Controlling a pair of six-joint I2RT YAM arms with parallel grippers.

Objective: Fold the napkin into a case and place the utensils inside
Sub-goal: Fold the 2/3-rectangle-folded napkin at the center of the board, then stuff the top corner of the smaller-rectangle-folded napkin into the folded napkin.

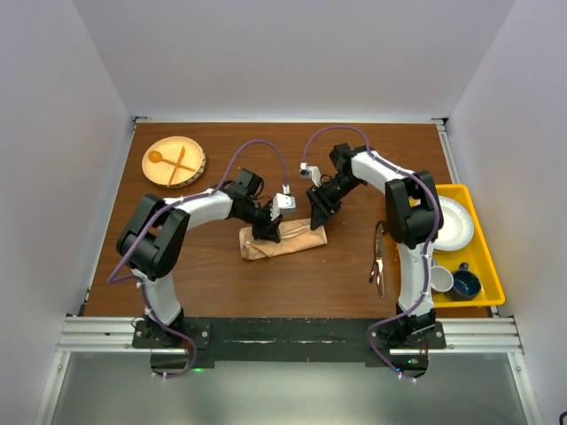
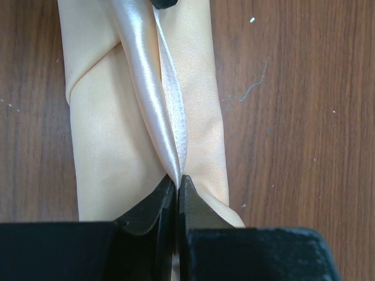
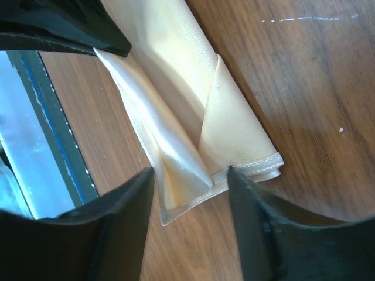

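The peach-orange napkin (image 1: 288, 241) lies folded into a narrow case shape in the middle of the table. My left gripper (image 1: 266, 232) stands over its left part. In the left wrist view that gripper (image 2: 177, 179) is shut on a raised shiny fold of the napkin (image 2: 111, 146), pinching it up. My right gripper (image 1: 317, 215) is at the cloth's right end. Its jaws (image 3: 190, 171) stand open astride the hemmed end of the napkin (image 3: 193, 88), holding nothing. The dark utensils (image 1: 378, 257) lie on the table to the right, beside the right arm.
A round wooden plate (image 1: 193, 168) with a pale wooden spoon and fork sits at the back left. At the right edge a yellow tray (image 1: 485, 266) holds a white plate (image 1: 454, 223), a white cup (image 1: 440, 281) and a dark blue cup (image 1: 465, 284).
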